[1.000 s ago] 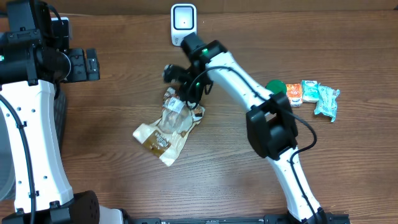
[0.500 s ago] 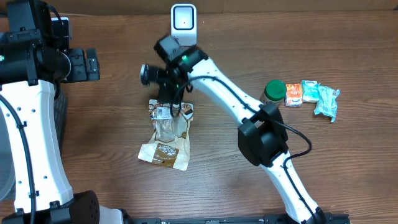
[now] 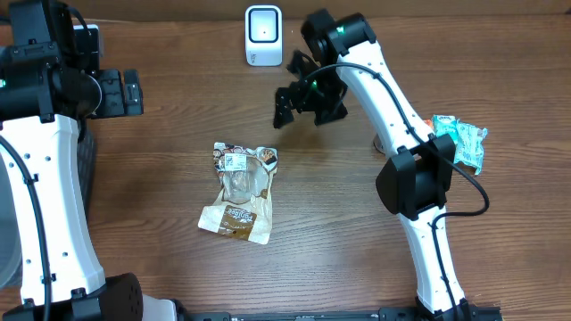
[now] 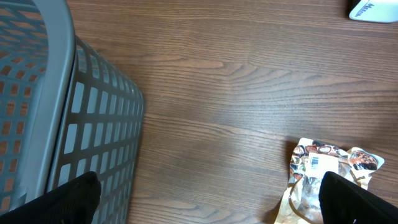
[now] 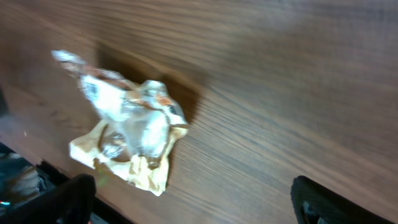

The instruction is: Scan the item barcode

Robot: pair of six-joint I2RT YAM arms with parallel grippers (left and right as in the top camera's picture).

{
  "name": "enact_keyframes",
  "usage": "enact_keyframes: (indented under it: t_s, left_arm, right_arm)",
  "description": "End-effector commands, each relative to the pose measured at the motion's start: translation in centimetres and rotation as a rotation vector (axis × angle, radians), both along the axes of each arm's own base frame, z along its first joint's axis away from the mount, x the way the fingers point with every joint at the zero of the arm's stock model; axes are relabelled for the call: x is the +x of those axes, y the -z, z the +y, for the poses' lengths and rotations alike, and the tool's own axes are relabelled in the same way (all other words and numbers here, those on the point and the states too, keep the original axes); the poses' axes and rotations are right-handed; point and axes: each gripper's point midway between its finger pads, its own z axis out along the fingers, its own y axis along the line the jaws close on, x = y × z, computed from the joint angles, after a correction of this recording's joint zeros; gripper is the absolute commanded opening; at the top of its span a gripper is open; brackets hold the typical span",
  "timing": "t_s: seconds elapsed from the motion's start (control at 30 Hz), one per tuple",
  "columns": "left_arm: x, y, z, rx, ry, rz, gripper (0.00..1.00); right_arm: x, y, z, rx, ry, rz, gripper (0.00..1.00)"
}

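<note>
One snack bag [image 3: 239, 192] lies loose on the table [image 3: 134, 232], white label facing up, well apart from the scanner [image 3: 263, 36]; the right gripper [image 3: 287, 100] no longer holds it, its jaws now spread wide and empty, pulled back near the scanner. Likely the pass is finished, or needs a fresh pickup

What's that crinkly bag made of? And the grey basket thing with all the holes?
The bag looks like thin, shiny plastic film, seemingly see-through in the middle: it is wrinkled and catches the light. The basket looks like hard, matte grey plastic, moulded in a grid of holes.
</note>
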Motion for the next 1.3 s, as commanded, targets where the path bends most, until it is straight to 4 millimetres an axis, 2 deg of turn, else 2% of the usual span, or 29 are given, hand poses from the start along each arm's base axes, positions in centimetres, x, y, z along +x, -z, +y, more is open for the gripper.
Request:
enact_keyframes:
  t_s: [0.0, 0.13, 0.23, 0.27, 0.33, 0.4, 0.53, 0.7, 0.87, 0.97, 1.03, 1.1, 1.13, 1.2, 1.27]
  left_arm:
    - [-0.1, -0.5, 0.3, 0.012, 0.005, -0.014, 1.0]
    - [-0.1, -0.5, 0.3, 0.012, 0.006, -0.014, 1.0]
    - [-0.1, -0.5, 0.3, 0.012, 0.005, -0.014, 1.0]
    - [-0.1, -0.5, 0.3, 0.012, 0.005, -0.014, 0.99]
    - [-0.1, -0.5, 0.3, 0.012, 0.006, -0.014, 1.0]
    - [-0.1, -0.5, 0.3, 0.012, 0.005, -0.014, 0.99]
    - [-0.1, -0.5, 0.3, 0.012, 0.005, -0.014, 1.0]
    - [-0.1, -0.5, 0.3, 0.012, 0.006, -0.014, 1.0]
    - [-0.1, -0.5, 0.3, 0.012, 0.006, -0.014, 1.0]
    - [-0.1, -0.5, 0.3, 0.012, 0.005, -0.014, 0.99]
    - [-0.1, -0.5, 0.3, 0.012, 0.006, -0.014, 1.0]
    - [-0.1, -0.5, 0.3, 0.012, 0.006, -0.014, 1.0]
    - [-0.1, -0.5, 0.3, 0.012, 0.006, -0.014, 0.99]
    - [-0.1, -0.5, 0.3, 0.012, 0.005, -0.014, 0.99]
    - [-0.1, -0.5, 0.3, 0.012, 0.006, -0.014, 0.99]
  right_arm:
    - [-2.5, 1.6, 1.3, 0.0, 0.016, 0.111, 0.96]
    - [-4.4, 4.1, 1.4, -0.036, -0.004, 0.18, 0.84]
    - [-5.8, 5.6, 2.4, -0.036, -0.029, 0.208, 0.76]
    - [-6.2, 5.8, 2.8, -0.033, -0.038, 0.214, 0.73]
    - [-7.0, 6.2, 3.8, -0.03, -0.063, 0.217, 0.58]
    - [-7.4, 5.9, 4.5, -0.034, -0.077, 0.202, 0.51]
    - [-6.6, 3.7, 4.1, -0.117, -0.04, 0.079, 0.52]
    - [-6.5, -1.5, 4.0, -0.105, 0.002, -0.046, 0.53]
    - [-8.0, -4.2, 3.6, -0.102, 0.024, -0.119, 0.53]
    - [-9.2, -4.1, 3.8, -0.072, 0.048, -0.148, 0.53]
    - [-9.9, -3.2, 3.9, -0.035, 0.071, -0.182, 0.55]
    - [-10.6, -2.1, 3.6, -0.001, 0.097, -0.194, 0.63]
    - [-11.1, -1.3, 3.6, 0.035, 0.111, -0.181, 0.7]
    - [-11.8, -0.2, 4.1, 0.118, 0.109, -0.134, 0.8]
    - [-12.3, 1.2, 4.3, 0.179, 0.134, -0.071, 0.82]
